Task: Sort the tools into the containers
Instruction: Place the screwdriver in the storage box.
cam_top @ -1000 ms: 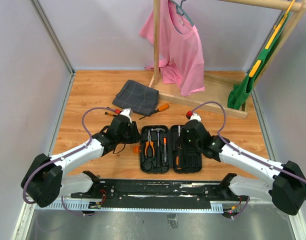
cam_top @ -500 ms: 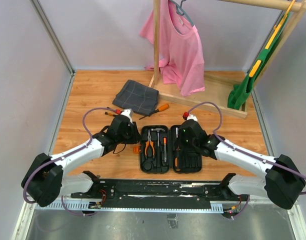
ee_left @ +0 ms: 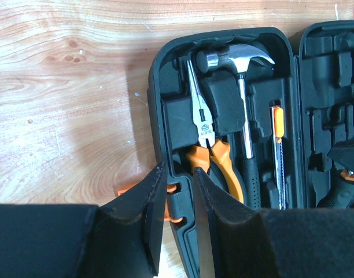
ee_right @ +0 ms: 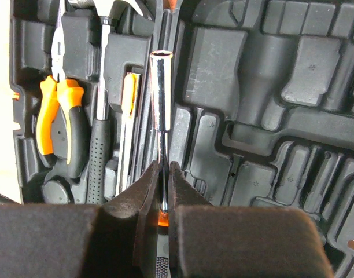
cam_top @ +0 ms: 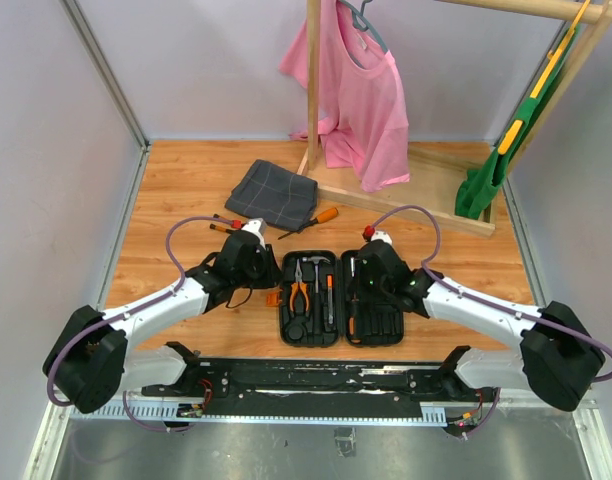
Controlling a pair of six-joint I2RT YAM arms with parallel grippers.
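Vs. a second ago: nothing new on the left, same crouch at the same spot. On the right, slid slightly leftward, with the right end effector (ee_right: 163, 169) still hanging over the hinge line of the open tool case (ee_left: 157, 98), elbow dragged inward along with it.

Pose now: both arms reaching forward from the near edge of the desk (cam_top: 186, 180), forearms angled in toward the case from either side, wrists tipped down.

As for the left end effector (ee_left: 178, 174): down at the case's left wall, right by the orange clasp (ee_left: 172, 204), one finger outside the wall and one inside, pinched onto it by the look of things.

Over on the right, clamped tight on the steel shaft of a slim screwdriver (ee_right: 159, 104), hollow tip pointing away, a sliver of orange handle peeking out between the fingers. Lined up along the hinge between the two halves, close over the moulding; touching or not, can't tell.

Case itself lying open and flat on the near middle of the desk. Tucked into the left half: pliers (ee_left: 205, 124), hammer (ee_left: 240, 58) next to them, then a thin utility knife with an orange slider. Out on the wood: an orange-handled screwdriver (cam_top: 323, 216) just by the checked cloth (cam_top: 271, 193), plus a second loose screwdriver (cam_top: 223, 226) near the left wrist.
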